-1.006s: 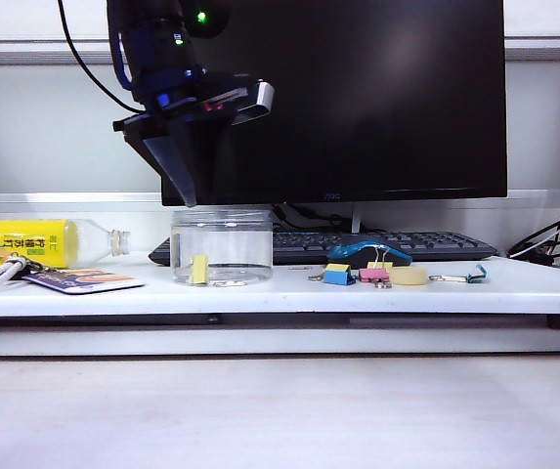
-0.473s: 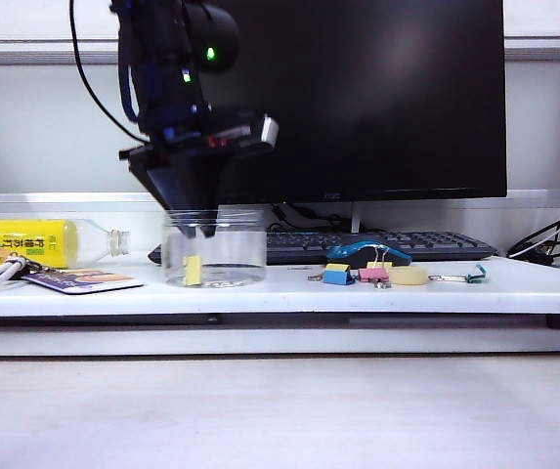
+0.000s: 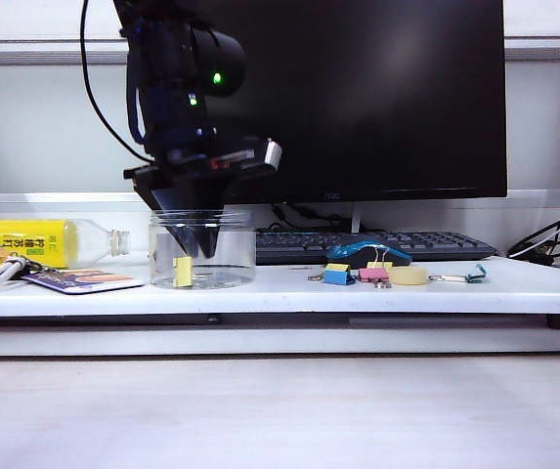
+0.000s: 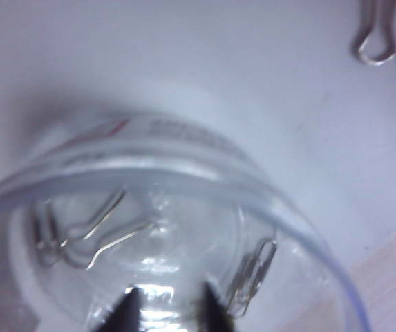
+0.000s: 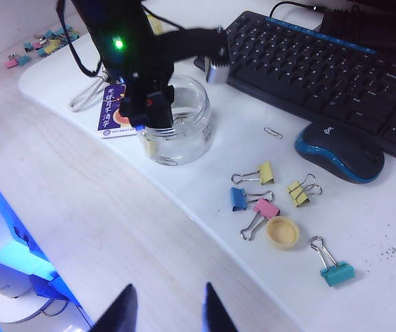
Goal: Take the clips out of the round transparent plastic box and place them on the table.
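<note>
The left gripper [image 3: 204,244] reaches down into the round transparent plastic box [image 3: 201,250], which stands on the white worktop [image 3: 280,289]. Its fingers [image 4: 130,311] are parted with nothing between them, tips just above the box floor. Inside the box the clips [image 4: 80,232] lie ahead of and beside those fingers; from the outside one pale-yellow clip [image 3: 183,271] shows against the wall, just beside the fingertips. The right gripper [image 5: 164,304] hangs well apart from the box, above the pale wood surface [image 5: 80,207] off the worktop's edge, its fingers [image 5: 123,308] spread and empty. More yellow clips [image 5: 265,172], a blue clip [image 5: 238,199], a pink clip [image 5: 265,208] and a mouse [image 5: 339,150] lie on the worktop beyond them.
</note>
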Robot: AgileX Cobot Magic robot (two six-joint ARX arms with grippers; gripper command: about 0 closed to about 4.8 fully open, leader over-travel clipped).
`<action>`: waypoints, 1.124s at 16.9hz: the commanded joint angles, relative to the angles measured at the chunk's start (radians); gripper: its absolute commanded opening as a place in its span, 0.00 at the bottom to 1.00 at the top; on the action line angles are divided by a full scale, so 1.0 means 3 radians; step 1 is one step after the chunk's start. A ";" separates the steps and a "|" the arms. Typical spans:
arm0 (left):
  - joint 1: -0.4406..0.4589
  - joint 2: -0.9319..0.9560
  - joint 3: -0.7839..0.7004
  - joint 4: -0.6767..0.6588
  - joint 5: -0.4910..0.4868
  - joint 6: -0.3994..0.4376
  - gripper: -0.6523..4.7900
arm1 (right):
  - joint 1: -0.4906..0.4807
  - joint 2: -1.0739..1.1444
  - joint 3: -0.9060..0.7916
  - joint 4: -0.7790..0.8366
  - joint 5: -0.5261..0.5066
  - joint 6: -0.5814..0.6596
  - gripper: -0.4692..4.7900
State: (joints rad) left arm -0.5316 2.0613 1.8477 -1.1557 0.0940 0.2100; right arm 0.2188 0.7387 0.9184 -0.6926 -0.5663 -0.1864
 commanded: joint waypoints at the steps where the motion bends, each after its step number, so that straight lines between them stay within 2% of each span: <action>1: -0.0003 0.0029 0.0017 0.0060 0.0080 0.0004 0.31 | 0.0003 -0.0005 0.0005 0.0056 -0.0018 0.0014 0.33; 5: -0.0003 0.0047 0.0017 0.0385 0.0153 -0.0140 0.27 | 0.0003 -0.0006 -0.0020 0.0061 -0.0018 0.0014 0.33; 8: -0.0003 0.0047 0.0017 0.0703 0.0154 -0.0393 0.27 | 0.0003 -0.0008 -0.0107 0.0080 -0.0018 0.0034 0.33; 12: -0.0003 0.0042 0.0018 0.0896 0.0131 -0.0637 0.27 | 0.0003 -0.0008 -0.0111 0.0126 -0.0018 0.0039 0.33; 16: -0.0001 0.0029 0.0019 0.0877 -0.0114 -0.0706 0.28 | 0.0003 -0.0008 -0.0111 0.0131 -0.0017 0.0064 0.33; 18: 0.0006 -0.0006 0.0019 0.0729 -0.0359 -0.0738 0.29 | 0.0003 -0.0008 -0.0111 0.0130 -0.0018 0.0076 0.33; 19: 0.0020 -0.0085 0.0019 0.0676 -0.0364 -0.0718 0.29 | 0.0003 -0.0008 -0.0112 0.0130 -0.0046 0.0090 0.33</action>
State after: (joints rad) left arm -0.5270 2.0609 1.8477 -0.9504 -0.0105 -0.0055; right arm 0.2188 0.7383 0.8829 -0.6693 -0.5686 -0.1680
